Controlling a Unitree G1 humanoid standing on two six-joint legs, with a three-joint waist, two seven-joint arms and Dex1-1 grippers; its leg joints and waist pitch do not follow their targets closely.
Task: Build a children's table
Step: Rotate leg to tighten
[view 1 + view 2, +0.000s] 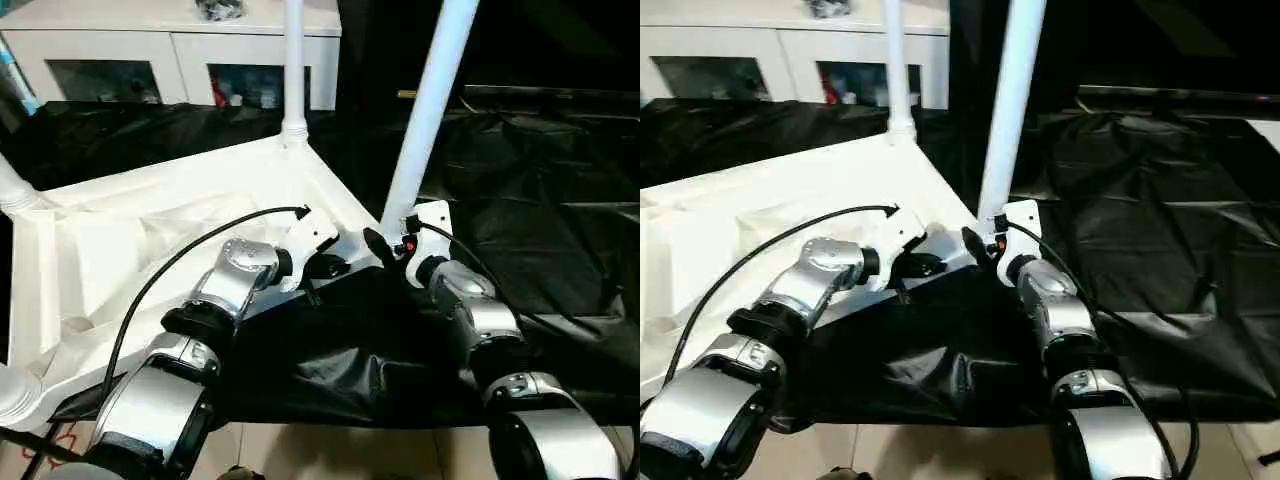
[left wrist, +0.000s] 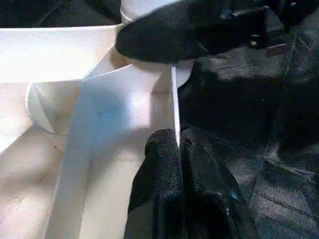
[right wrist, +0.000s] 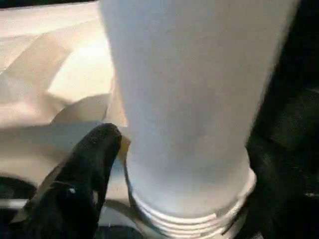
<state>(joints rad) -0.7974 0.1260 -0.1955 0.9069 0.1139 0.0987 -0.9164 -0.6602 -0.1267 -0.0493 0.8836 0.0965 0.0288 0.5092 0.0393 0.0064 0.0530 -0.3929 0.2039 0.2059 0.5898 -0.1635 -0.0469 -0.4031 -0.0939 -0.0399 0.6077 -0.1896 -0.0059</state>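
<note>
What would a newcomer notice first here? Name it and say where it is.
First, the tall white leg slanting up from the near corner of the upturned white tabletop, which lies on black sheeting. The right gripper straddles its threaded base, while the left gripper is shut on the tabletop's rim beside it. Another leg already stands upright at the far corner.

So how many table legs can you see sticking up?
4: far corner leg, near right corner leg between the right gripper's fingers, a left-edge leg, and a bottom-left leg. The last two are cut off, only their bases showing.
</note>
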